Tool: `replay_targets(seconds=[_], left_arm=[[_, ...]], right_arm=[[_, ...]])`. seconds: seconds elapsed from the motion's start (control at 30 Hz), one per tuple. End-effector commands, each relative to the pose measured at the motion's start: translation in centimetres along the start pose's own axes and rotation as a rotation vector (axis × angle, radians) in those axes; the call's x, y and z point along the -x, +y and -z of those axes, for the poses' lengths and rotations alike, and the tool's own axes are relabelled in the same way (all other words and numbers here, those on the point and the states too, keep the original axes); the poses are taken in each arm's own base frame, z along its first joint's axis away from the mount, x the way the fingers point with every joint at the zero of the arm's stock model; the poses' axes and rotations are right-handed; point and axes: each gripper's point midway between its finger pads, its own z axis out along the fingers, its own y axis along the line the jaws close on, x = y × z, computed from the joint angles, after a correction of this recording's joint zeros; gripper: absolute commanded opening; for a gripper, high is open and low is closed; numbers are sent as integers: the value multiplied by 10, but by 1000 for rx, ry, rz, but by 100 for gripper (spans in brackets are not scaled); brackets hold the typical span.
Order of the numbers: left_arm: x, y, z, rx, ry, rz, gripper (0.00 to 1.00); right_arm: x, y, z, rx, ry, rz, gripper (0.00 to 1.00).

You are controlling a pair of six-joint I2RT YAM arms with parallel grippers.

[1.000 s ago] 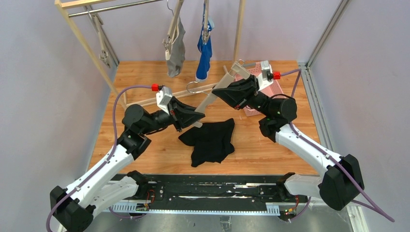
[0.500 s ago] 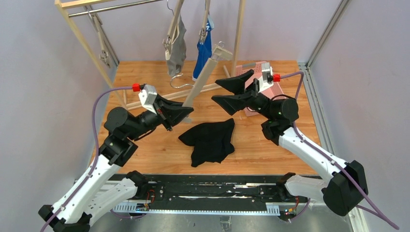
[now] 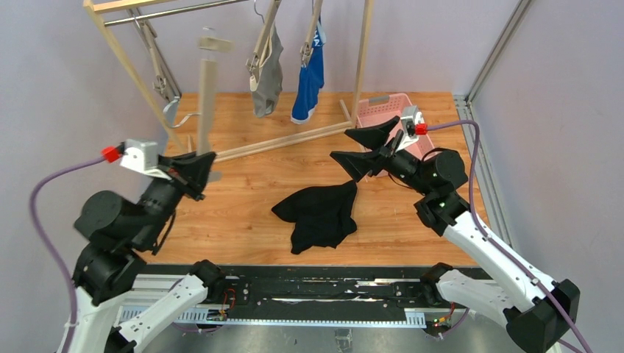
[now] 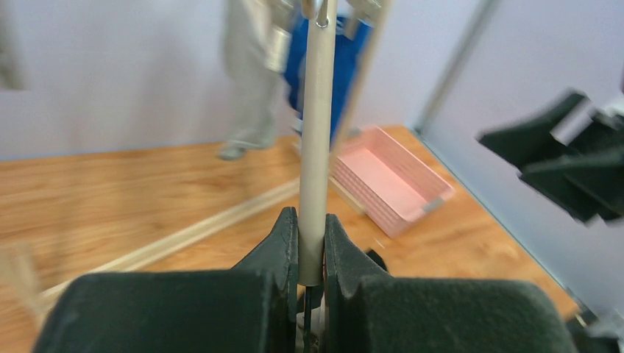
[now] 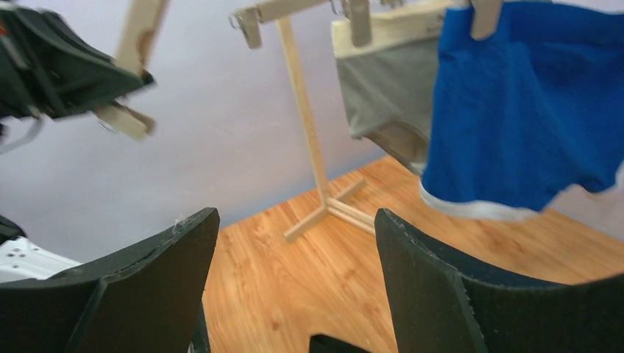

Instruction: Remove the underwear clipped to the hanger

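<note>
Lowest in the overhead view, near its centre, the black underwear (image 3: 319, 212) lies crumpled on the wooden floor (image 3: 243, 220), a dark, soft heap clear of both arms and of any clip. To its left, the left gripper (image 4: 312, 220) is clamped tight on the lower end of a bare pale wooden hanger (image 3: 205, 110), whose bar stands nearly upright; its top end is blurred, so what looks like a clip there may not be one. To the right of the black shorts, the right gripper (image 3: 343, 144) hangs with its jaws spread wide and nothing between them. Beyond it, a pink basket (image 3: 383, 110) sits on the floor. Farthest back, at the top centre of the frame, the grey underwear (image 3: 268, 77) hangs clipped by its pale waistband from the wooden rack (image 3: 132, 70), and the bright blue underwear (image 3: 313, 73) hangs just beside it on the right, with a white edge along its lower hem.
</note>
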Motion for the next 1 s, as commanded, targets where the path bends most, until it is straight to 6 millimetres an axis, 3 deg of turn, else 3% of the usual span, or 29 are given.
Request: replay_targets(seconds=[0.0, 0.13, 0.33, 0.53, 0.77, 0.97], left_arm=[[24, 58, 27, 320, -36, -56, 0], [30, 69, 25, 405, -9, -71, 0], [-2, 69, -7, 440, 127, -103, 0], [-19, 69, -38, 471, 192, -159, 0], [-19, 81, -74, 540, 253, -286, 0], [-18, 99, -113, 495, 303, -243, 0]], right_arm=[[-36, -18, 16, -112, 131, 37, 79], [-43, -19, 25, -135, 159, 38, 79], [-37, -19, 35, -156, 138, 62, 79], [-37, -19, 39, -167, 156, 81, 79], [-40, -23, 44, -190, 162, 94, 79], [-44, -28, 50, -214, 183, 121, 80]])
